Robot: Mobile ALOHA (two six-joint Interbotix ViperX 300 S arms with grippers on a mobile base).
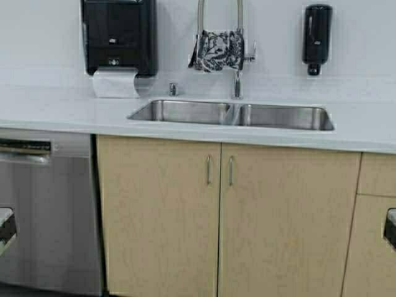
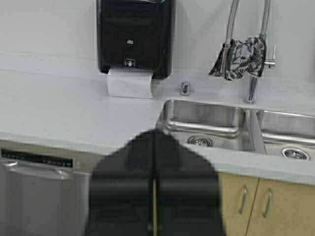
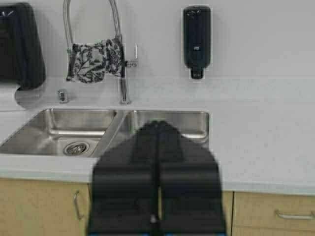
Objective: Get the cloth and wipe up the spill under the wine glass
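Across the width of the scene runs a white countertop (image 1: 55, 111) over pale wood cabinet doors (image 1: 216, 223), with a stainless dishwasher front (image 1: 46, 210) at the near left. Set into the counter at centre is a double-bowl steel sink (image 1: 232, 114). On the far wall hang a black paper towel dispenser (image 1: 119, 37) at left and a black soap dispenser (image 1: 317, 38) at right. Behind the sink stands a tall arched faucet (image 1: 219, 43), and the cloth (image 1: 216, 51) is draped over its loop, hanging clear above the sink. The left gripper (image 2: 153, 147) is held high before the counter edge, near side, left of the sink, its fingers pressed together and holding nothing; the cloth lies well beyond it, farther and to the right. The right gripper (image 3: 157, 137) sits likewise before the right bowl, fingers closed and empty; the cloth hangs well apart from it, farther and to the left.
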